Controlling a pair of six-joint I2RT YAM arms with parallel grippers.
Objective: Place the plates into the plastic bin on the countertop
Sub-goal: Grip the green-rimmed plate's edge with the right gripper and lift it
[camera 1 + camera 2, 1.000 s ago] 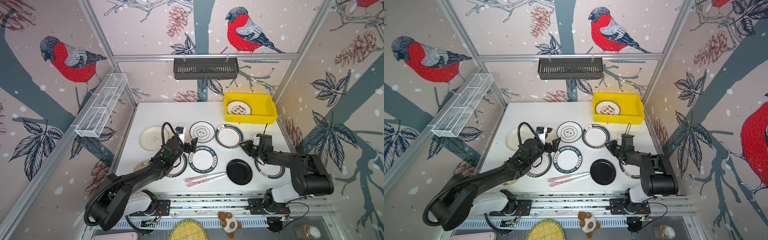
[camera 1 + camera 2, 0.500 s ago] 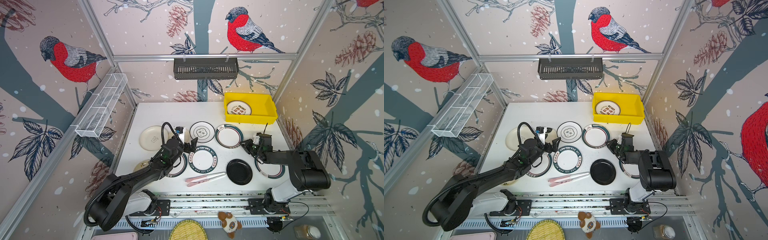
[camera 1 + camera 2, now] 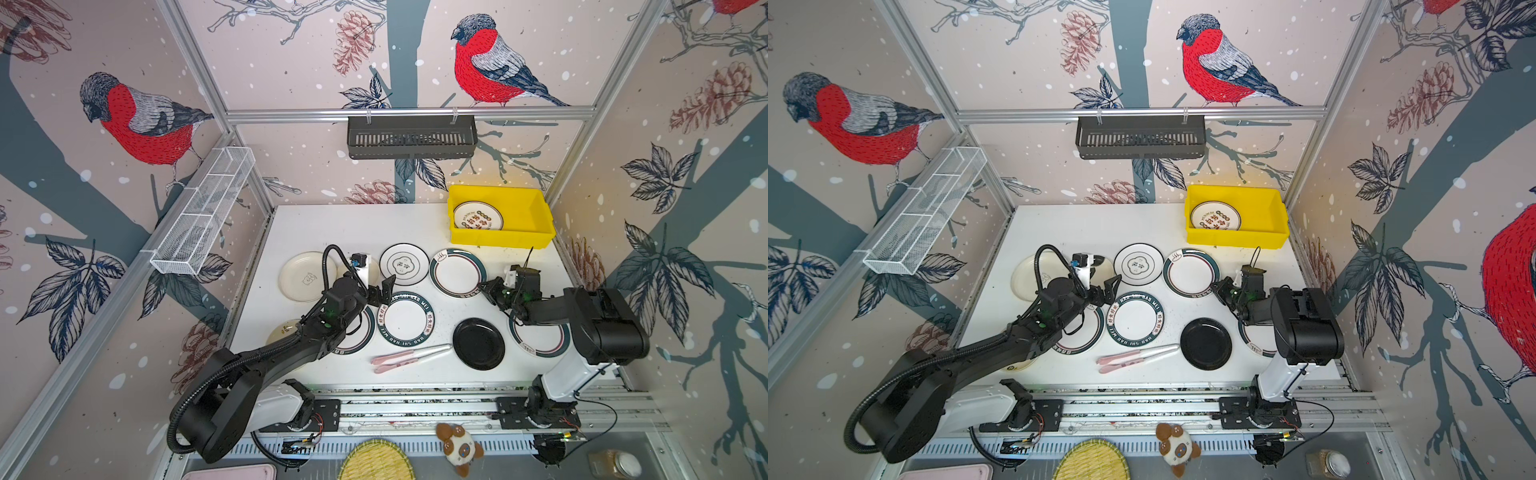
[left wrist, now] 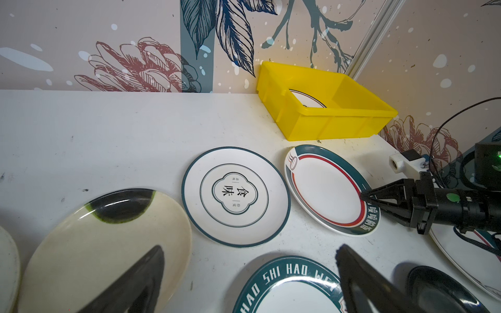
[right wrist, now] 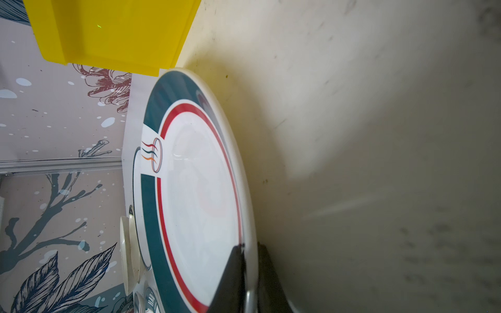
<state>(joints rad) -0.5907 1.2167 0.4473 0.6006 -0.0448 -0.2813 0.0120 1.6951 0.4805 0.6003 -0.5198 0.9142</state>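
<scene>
My right gripper (image 5: 249,245) is shut on the near rim of the white plate with a teal and red band (image 3: 457,272), which lies on the countertop (image 3: 353,224); one finger is above the rim and one below. The left wrist view shows that pinch on the plate (image 4: 325,189). My left gripper (image 4: 249,248) hangs open and empty between a cream plate (image 4: 89,244) and the lettered plate (image 3: 406,318). The yellow plastic bin (image 3: 503,240) at the back right holds one plate (image 3: 478,216). Several more plates lie around, among them a black plate (image 3: 478,343).
Pink-and-white utensils (image 3: 409,355) lie near the front edge. One plate (image 3: 536,343) sits partly under the right arm and another (image 3: 357,336) under the left. A black slotted basket (image 3: 411,137) hangs on the back wall and a white wire shelf (image 3: 203,212) on the left wall.
The right gripper's jaws have closed onto the plate's rim. The left arm has stayed where it was.
</scene>
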